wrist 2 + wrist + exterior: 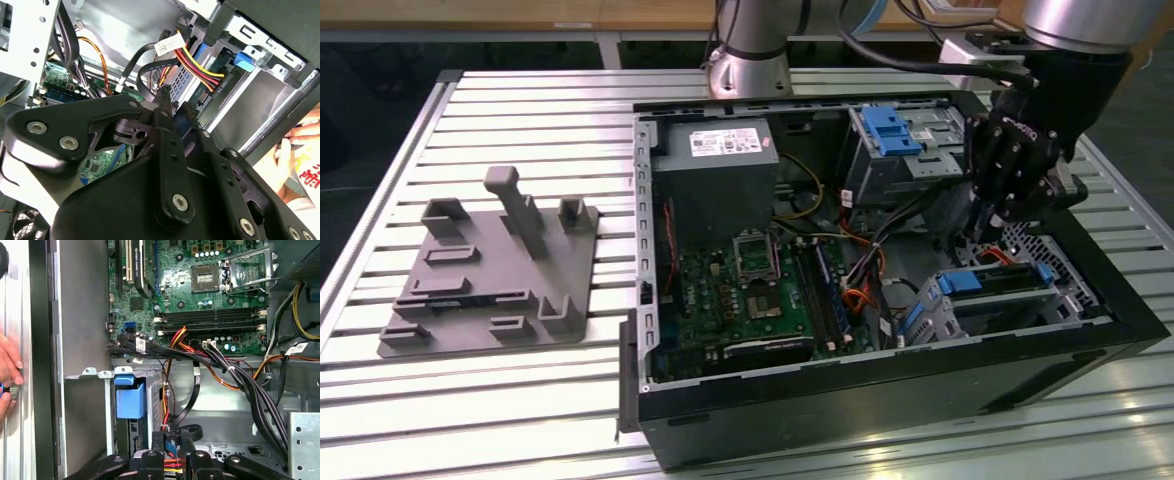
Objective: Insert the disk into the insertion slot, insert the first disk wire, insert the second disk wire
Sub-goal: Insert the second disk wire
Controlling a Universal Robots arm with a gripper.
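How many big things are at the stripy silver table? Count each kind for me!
black computer case: 1
grey holder tray: 1
robot arm: 1
Total: 3

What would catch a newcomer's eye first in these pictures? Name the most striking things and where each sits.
The open black computer case dominates the slatted table, its green motherboard exposed. The arm's black tool reaches down into the case at the exterior view's right. A grey fixture lies on the table at the exterior view's left.
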